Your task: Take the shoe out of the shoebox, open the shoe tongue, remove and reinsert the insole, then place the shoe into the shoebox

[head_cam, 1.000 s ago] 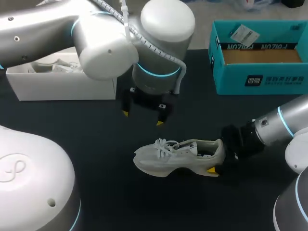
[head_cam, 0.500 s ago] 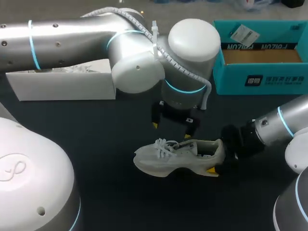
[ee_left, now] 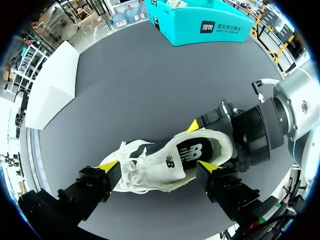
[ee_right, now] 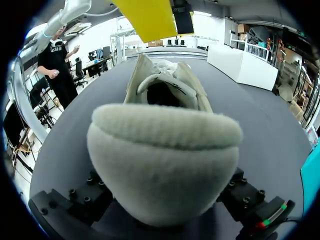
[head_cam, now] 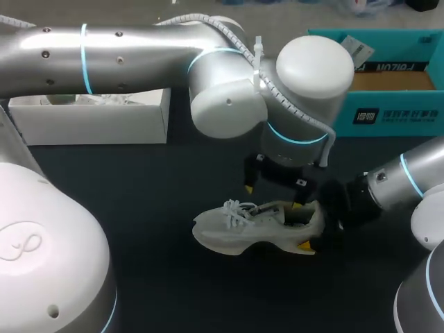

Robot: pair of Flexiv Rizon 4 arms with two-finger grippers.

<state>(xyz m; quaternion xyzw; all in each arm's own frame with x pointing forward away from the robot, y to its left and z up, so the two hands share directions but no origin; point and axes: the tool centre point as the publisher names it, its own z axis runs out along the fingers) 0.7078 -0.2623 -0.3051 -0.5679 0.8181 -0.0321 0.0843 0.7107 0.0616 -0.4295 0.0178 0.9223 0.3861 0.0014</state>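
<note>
A white sneaker [head_cam: 243, 225] stands upright on the black table, toe to the left, laces loose. At its heel my right gripper [head_cam: 316, 225] is shut on the shoe, one yellow tip showing at the near side. The right wrist view is filled by the padded heel [ee_right: 162, 155] between the right gripper's [ee_right: 162, 192] fingers. My left gripper [head_cam: 272, 195] hangs open just above the shoe's opening. In the left wrist view the shoe [ee_left: 165, 160] lies below the left gripper [ee_left: 159, 167], between its spread tips, with the dark insole visible inside.
A teal open box [head_cam: 388, 97] stands at the back right, also seen ahead of the left gripper [ee_left: 200, 20]. A white open box [head_cam: 90, 114] with crumpled paper inside stands at the back left. My left arm spans the table's middle.
My left arm has swung right and down, from above the bare table left of the shoe to right over the shoe's opening. The shoe and right gripper have not moved.
</note>
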